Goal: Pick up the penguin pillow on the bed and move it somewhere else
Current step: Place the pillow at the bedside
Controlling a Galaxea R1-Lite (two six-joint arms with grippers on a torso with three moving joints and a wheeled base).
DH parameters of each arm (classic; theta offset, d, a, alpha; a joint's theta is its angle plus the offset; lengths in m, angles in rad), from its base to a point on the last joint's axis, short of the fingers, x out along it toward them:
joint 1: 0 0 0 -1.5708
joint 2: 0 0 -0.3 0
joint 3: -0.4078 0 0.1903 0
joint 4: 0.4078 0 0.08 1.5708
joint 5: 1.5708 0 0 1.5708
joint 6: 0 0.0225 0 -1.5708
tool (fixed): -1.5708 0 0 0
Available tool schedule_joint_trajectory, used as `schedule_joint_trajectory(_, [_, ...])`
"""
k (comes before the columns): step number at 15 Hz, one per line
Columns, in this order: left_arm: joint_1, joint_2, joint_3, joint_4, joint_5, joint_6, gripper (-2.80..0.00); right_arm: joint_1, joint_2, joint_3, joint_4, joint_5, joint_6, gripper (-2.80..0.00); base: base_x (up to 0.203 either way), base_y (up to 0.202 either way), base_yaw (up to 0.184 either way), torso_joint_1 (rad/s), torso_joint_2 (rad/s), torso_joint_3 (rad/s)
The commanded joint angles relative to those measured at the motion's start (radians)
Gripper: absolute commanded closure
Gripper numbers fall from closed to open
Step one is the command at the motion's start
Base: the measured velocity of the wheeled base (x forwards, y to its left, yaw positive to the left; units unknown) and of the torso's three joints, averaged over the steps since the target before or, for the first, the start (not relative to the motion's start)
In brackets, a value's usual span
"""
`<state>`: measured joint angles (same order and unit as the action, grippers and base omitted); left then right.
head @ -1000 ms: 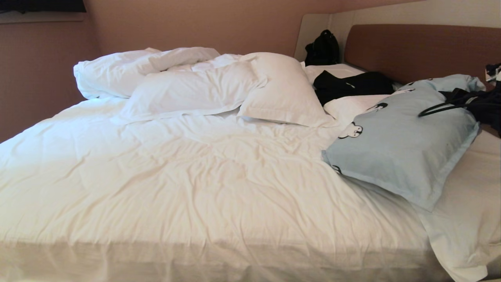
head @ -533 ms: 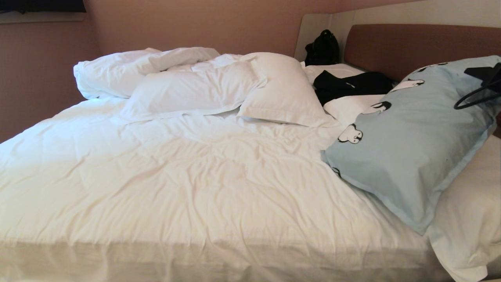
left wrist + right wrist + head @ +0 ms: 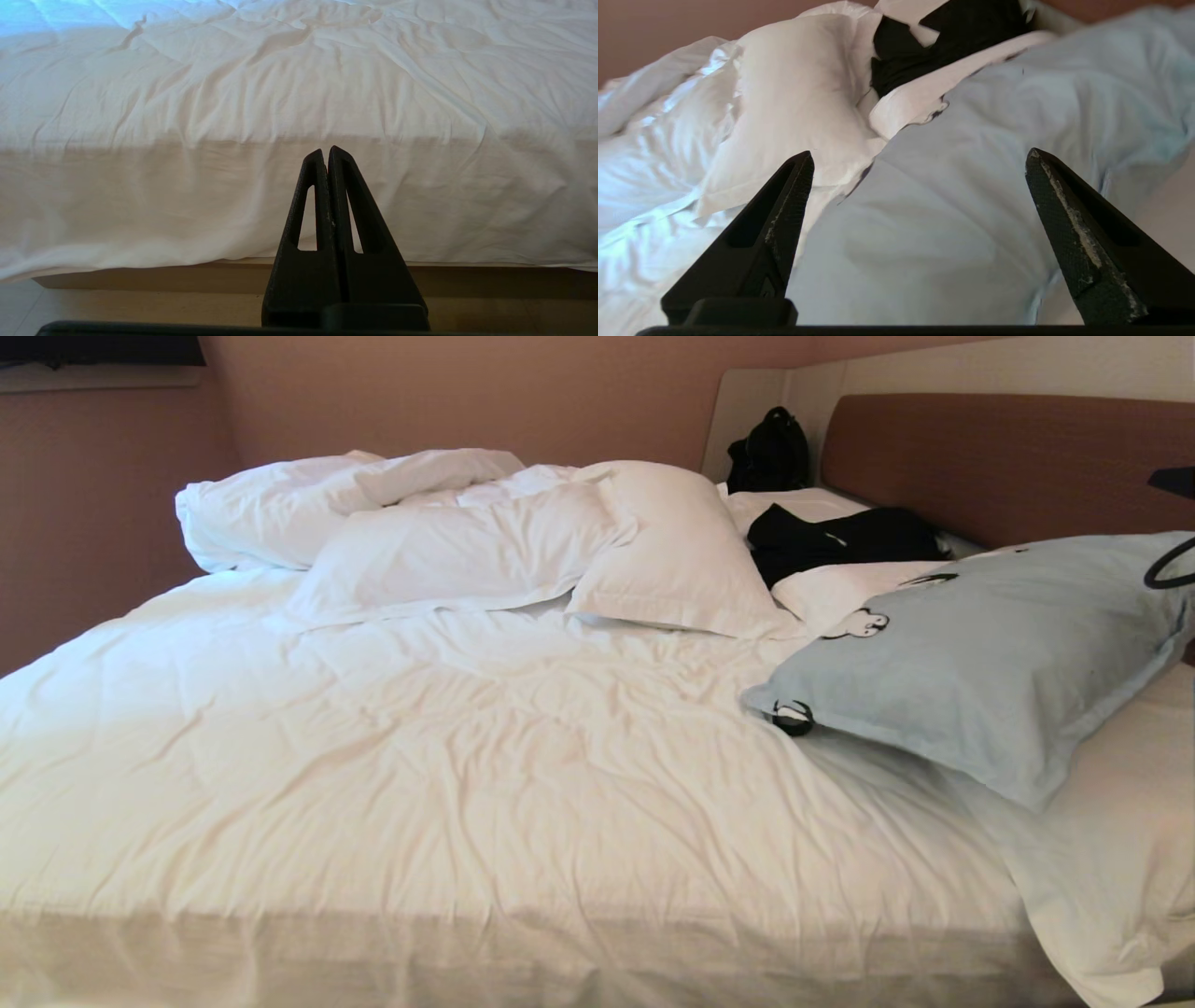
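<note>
Where the bed (image 3: 448, 737) meets its brown headboard (image 3: 1008, 457) on the robot's right, the penguin pillow (image 3: 990, 653) lies mostly plain-side up, its far end propped on a white pillow (image 3: 840, 590) and its near corner resting on the wrinkled duvet, with a few black-and-white penguin prints showing along the left edge. In the right wrist view the right gripper (image 3: 920, 163) has its two black fingers spread wide with nothing between them, and the pale blue pillow (image 3: 952, 210) fills the gap just beyond the tips; whether the tips touch the fabric cannot be told. In the head view only a dark cable loop (image 3: 1172, 569) and a small black piece at the right edge show of that arm, over the pillow's far right end.

The left gripper (image 3: 325, 151) hangs low at the near side of the bed with its fingers pressed together, empty, pointed at the hanging edge of the white sheet (image 3: 187, 205), well apart from the pillow.

Further across the bed lie a bunched white duvet (image 3: 336, 504), another white pillow (image 3: 672, 551), a black garment (image 3: 840, 537) beside the penguin pillow's far end, and a black bag (image 3: 770, 453) in the corner
</note>
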<state>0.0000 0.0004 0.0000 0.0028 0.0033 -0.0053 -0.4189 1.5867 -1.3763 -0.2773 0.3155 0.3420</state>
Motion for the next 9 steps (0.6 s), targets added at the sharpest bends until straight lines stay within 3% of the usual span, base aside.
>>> schedule_joint_trajectory(1, [-0.002,0.0,0.002,0.0,0.0,-0.001,0.0,-0.005,-0.066,0.018,0.119,0.003,0.056,-2.8,0.0,0.0,0.0,0.0,0.0,0.0])
schedule_joint_trajectory(2, [0.0,0.0,0.002,0.0,0.0,-0.001,0.0,-0.013,-0.106,0.046,0.16,0.005,0.058,-2.8,0.0,0.0,0.0,0.0,0.0,0.0])
schedule_joint_trajectory(3, [0.0,0.0,0.002,0.0,0.001,-0.001,0.0,-0.021,-0.138,0.086,0.18,0.006,0.059,-1.52,0.0,0.0,0.0,0.0,0.0,0.0])
schedule_joint_trajectory(4, [0.0,0.0,0.002,0.0,0.0,-0.001,0.0,-0.033,-0.176,0.124,0.187,0.006,0.06,0.0,0.0,0.0,0.0,0.0,0.0,0.0])
schedule_joint_trajectory(6, [0.0,0.0,0.002,0.0,0.001,-0.001,0.0,-0.066,-0.246,0.201,0.191,0.032,0.061,0.0,0.0,0.0,0.0,0.0,0.0,0.0])
schedule_joint_trajectory(9, [0.0,0.0,0.002,0.0,0.0,-0.001,0.0,-0.16,-0.27,0.27,0.21,0.199,0.09,0.0,0.0,0.0,0.0,0.0,0.0,0.0])
